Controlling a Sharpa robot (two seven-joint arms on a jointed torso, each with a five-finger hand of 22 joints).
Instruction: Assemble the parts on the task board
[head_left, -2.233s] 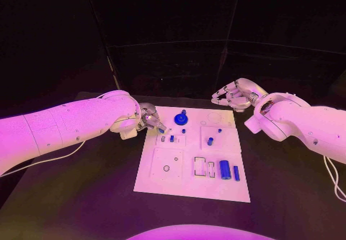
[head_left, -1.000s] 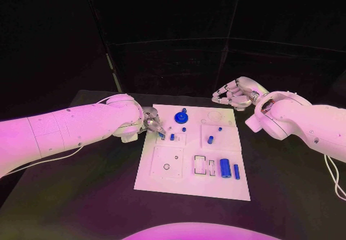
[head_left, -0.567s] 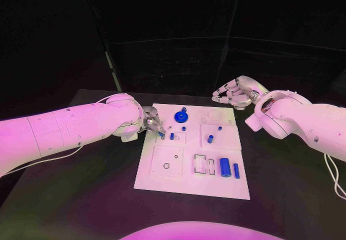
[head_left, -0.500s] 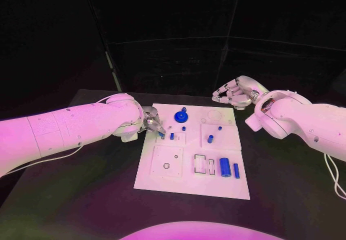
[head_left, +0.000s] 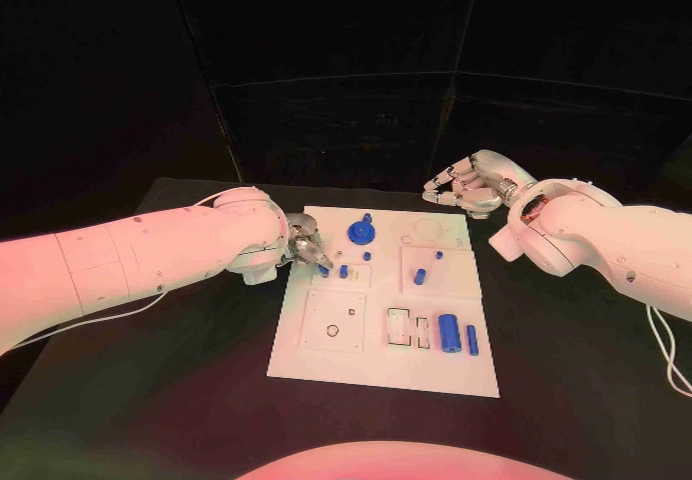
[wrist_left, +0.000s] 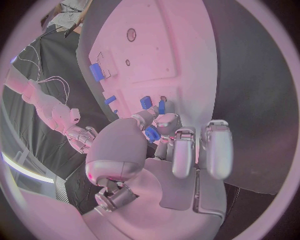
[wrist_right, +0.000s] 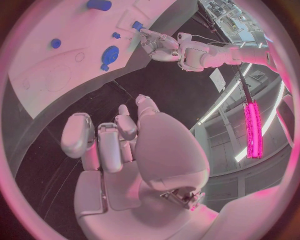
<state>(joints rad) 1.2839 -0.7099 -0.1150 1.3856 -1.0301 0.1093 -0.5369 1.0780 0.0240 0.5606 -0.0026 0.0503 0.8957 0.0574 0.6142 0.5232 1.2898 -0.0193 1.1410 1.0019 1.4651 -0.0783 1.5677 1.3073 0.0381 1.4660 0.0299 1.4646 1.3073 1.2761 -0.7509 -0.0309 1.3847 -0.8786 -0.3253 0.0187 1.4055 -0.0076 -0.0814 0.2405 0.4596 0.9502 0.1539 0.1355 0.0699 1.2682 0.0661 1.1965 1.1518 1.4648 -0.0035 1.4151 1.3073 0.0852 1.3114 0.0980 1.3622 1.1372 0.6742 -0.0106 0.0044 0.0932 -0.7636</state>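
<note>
Head view: task board partly assembled, several blue parts loose; left hand pinching small blue part over board; right hand curled, holding nothing

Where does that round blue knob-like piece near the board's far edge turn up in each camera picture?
Head view: round blue part near the task board's far edge.
Left wrist view: I cannot pick it out.
Right wrist view: it is beside the left hand.
Shared landmark: the white task board.
</note>
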